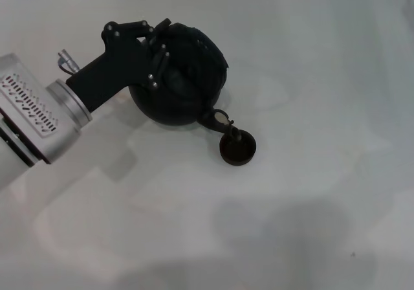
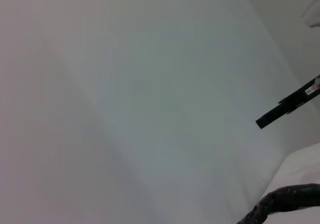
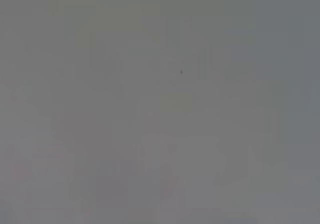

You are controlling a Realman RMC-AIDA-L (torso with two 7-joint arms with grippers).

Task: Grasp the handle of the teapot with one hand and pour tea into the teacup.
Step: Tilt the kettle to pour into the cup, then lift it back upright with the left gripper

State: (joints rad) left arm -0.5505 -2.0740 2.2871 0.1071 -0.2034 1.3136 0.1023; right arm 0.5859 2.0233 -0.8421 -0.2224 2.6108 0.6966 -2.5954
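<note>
In the head view the matte-black teapot (image 1: pixel 184 92) is tipped toward the right, its short spout (image 1: pixel 220 118) pointing down just above the small dark teacup (image 1: pixel 237 149). My left gripper (image 1: pixel 158 47) reaches in from the left and is shut on the rough arched handle (image 1: pixel 194 36) at the pot's top. In the left wrist view a piece of that rough handle (image 2: pixel 287 196) shows at the frame's edge. I cannot tell whether liquid is running from the spout. The right gripper appears only at the right edge of the left wrist view.
The teacup stands on a plain white tabletop (image 1: pixel 310 206). My left arm's silver forearm (image 1: pixel 39 118) crosses the left side. The black right gripper shows in the left wrist view. The right wrist view is only flat grey.
</note>
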